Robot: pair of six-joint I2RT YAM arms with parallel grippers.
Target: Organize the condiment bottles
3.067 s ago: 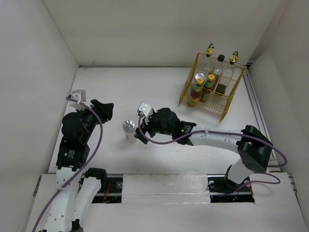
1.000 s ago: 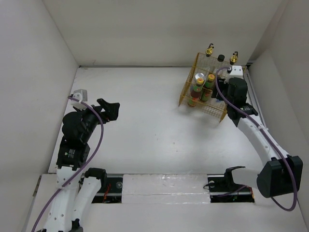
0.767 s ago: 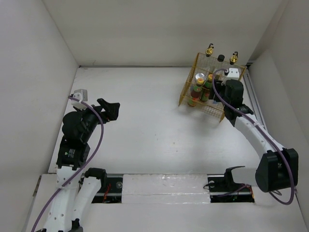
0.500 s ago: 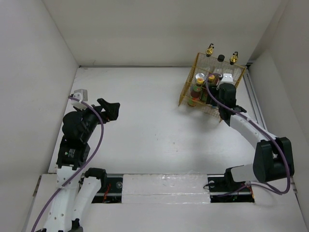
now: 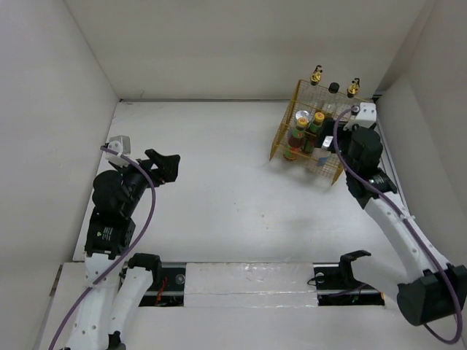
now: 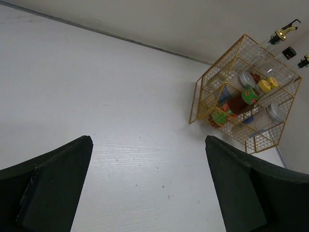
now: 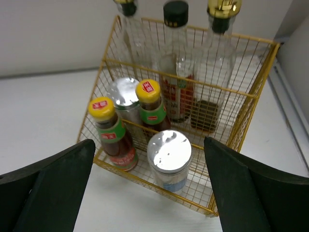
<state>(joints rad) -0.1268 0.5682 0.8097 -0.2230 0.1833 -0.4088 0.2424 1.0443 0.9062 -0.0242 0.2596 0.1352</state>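
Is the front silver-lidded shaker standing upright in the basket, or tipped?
Upright. In the right wrist view the shaker stands inside the yellow wire basket, its lid facing up, beside a red-sauce bottle.

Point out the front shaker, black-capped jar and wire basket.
front shaker [image 7: 169, 151], right wrist view, silver lid.
black-capped jar [image 7: 175, 13], right wrist view, cap.
wire basket [image 7: 246, 38], right wrist view, back rim.
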